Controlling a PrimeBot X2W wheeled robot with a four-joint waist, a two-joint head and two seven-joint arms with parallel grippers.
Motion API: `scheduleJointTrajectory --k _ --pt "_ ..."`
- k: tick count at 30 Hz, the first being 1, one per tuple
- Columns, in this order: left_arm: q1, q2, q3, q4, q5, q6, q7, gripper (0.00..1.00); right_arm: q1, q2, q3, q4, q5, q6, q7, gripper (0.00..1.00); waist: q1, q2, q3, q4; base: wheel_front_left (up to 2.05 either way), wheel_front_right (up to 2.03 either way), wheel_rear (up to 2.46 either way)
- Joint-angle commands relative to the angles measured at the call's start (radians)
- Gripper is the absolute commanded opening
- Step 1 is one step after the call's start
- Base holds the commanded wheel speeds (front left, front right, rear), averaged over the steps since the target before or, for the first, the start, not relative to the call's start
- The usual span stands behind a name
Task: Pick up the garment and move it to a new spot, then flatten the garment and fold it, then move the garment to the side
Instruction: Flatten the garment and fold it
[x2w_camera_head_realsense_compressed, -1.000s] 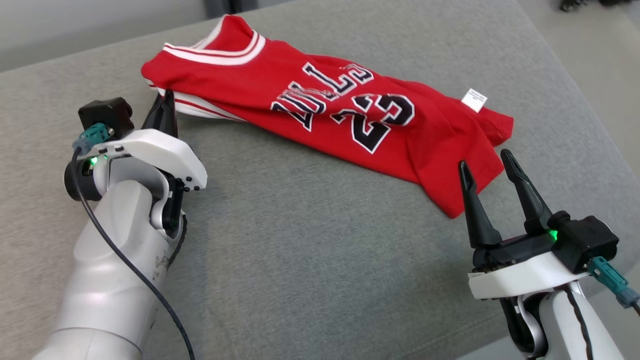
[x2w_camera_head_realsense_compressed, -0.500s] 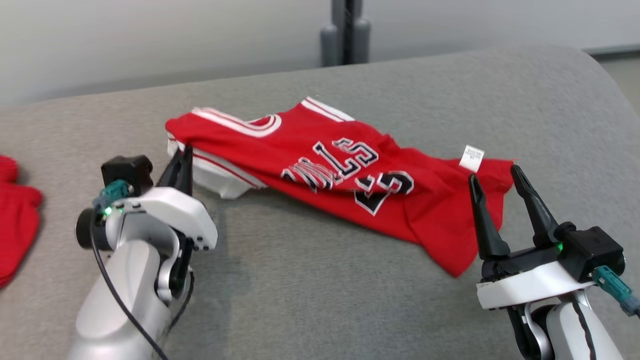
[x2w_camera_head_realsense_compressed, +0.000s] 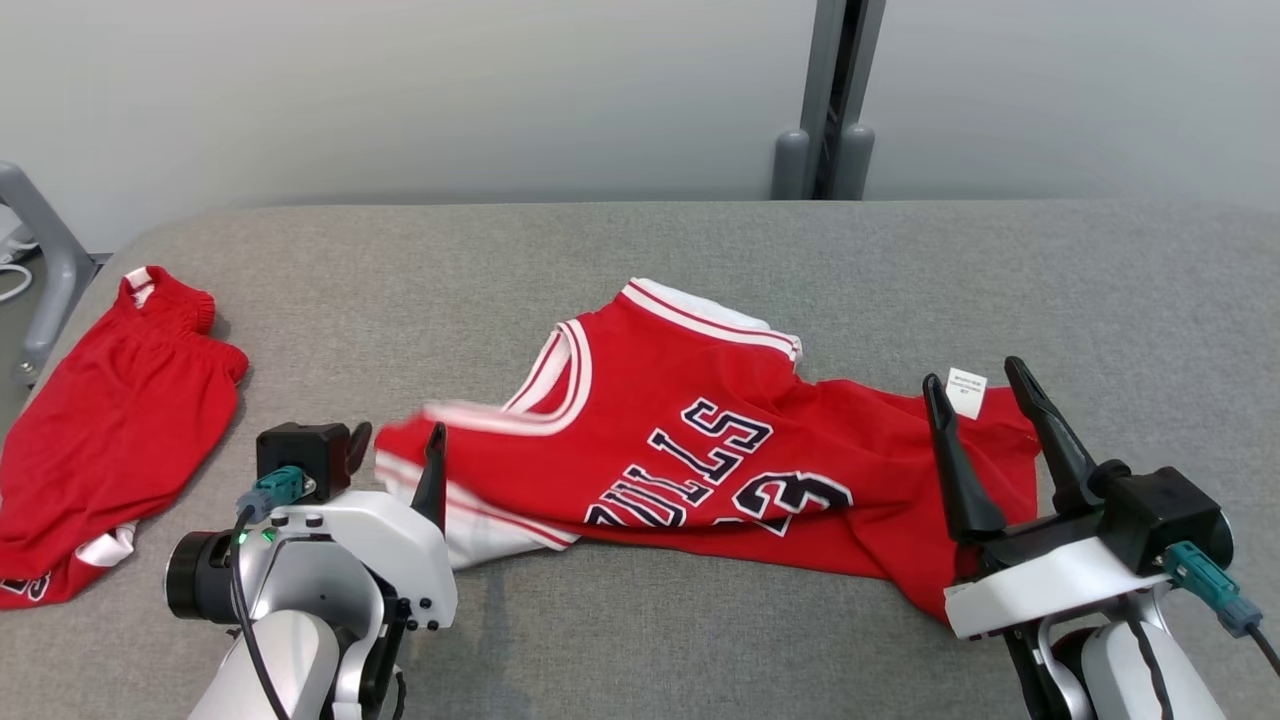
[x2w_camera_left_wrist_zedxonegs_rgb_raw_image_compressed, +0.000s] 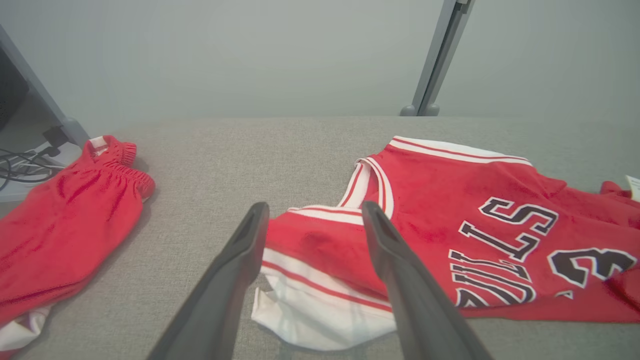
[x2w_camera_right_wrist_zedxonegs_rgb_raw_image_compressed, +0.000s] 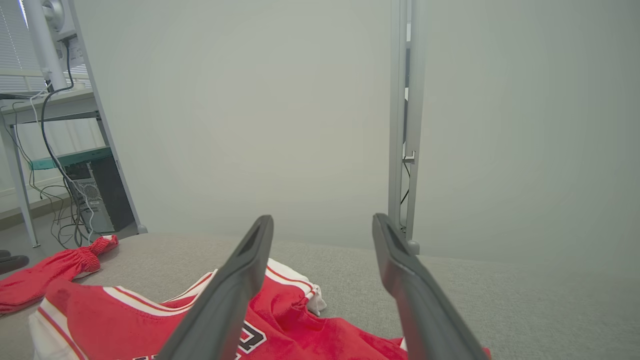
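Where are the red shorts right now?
In the head view, the red shorts lie at the far left of the grey cushion, apart from the red jersey and to the left of the left gripper.

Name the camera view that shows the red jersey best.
Head view: nearly the whole jersey lies in frame, lettering included. The left wrist view crops its hem end; the right wrist view catches just a strip at the bottom edge.

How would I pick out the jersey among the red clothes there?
Start at the wide grey cushion; the jersey lies crumpled in its middle. Unlike the red shorts at the left edge, it shows big dark letters and numbers and a white-striped neckline.
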Motion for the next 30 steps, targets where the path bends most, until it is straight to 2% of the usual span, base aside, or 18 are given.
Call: scheduleJointTrajectory --k 1,5,7,13,17,23,30 --pt "0.011 0.001 0.008 -0.031 0.013 0.019 -0.024 1.0 0.008 -0.005 0.001 0.004 0.0 0.0 0.007 1.0 0.0 0.0 -0.011 0.011 0.0 0.0 0.0" --pt "0.008 -0.007 0.012 -0.066 0.028 0.037 -0.067 1.0 0.005 -0.005 0.003 0.01 -0.002 0.0 0.013 1.0 0.0 0.0 -0.016 0.018 0.0 0.0 0.0" --pt "0.003 -0.022 0.008 -0.083 0.025 0.033 -0.102 1.0 -0.001 -0.005 0.004 0.019 0.007 0.0 0.02 1.0 0.0 0.0 -0.016 0.026 0.0 0.0 0.0" --pt "0.001 -0.062 -0.039 -0.085 0.026 -0.014 -0.19 1.0 -0.059 -0.008 -0.008 0.102 0.065 0.0 0.115 1.0 0.0 0.0 0.001 0.071 0.0 0.0 0.0" --pt "0.0 -0.091 -0.084 -0.06 0.03 -0.04 -0.214 1.0 -0.132 -0.046 -0.015 0.189 0.127 0.0 0.161 1.0 0.0 0.0 0.021 0.126 0.0 0.0 0.0" --pt "-0.019 -0.124 -0.128 -0.034 0.031 -0.065 -0.241 1.0 -0.241 -0.103 -0.001 0.354 0.266 0.0 0.226 1.0 0.0 0.0 0.065 0.211 0.0 0.0 0.0" --pt "-0.044 -0.147 -0.143 -0.016 0.017 -0.068 -0.273 1.0 -0.341 -0.144 -0.012 0.523 0.462 0.0 0.323 1.0 0.0 0.0 0.113 0.283 0.0 0.0 0.0"
